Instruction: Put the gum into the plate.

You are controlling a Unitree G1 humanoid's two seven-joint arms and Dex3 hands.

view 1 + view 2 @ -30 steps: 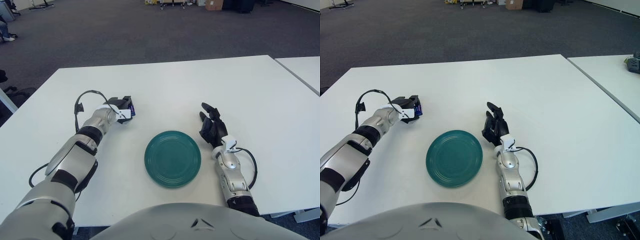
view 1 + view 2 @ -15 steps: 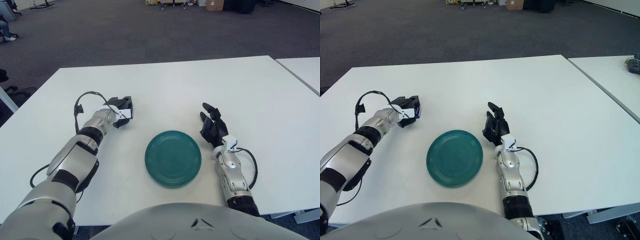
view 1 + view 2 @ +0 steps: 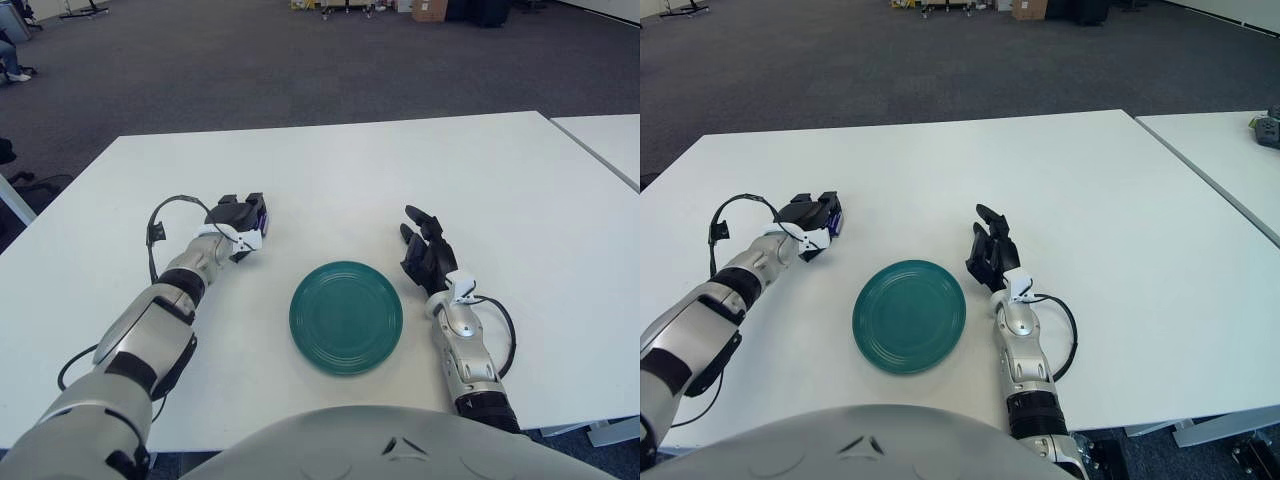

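left hand [image 3: 240,221] is closing its fingers around the blue gum pack [image 3: 262,213], holding it just above the table [image 3: 330,160], far-left of the green plate [image 3: 346,317], ready to carry. right hand [image 3: 424,256] is idling just right of the plate, fingers loosely spread.

The left hand [image 3: 240,219] reaches forward with fingers curled closed around something; the right hand [image 3: 424,257] shows fingers loosely extended.

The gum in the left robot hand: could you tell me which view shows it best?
The right eye view: the gum shows as a blue edge beside the left robot hand. The left eye view shows only a sliver.
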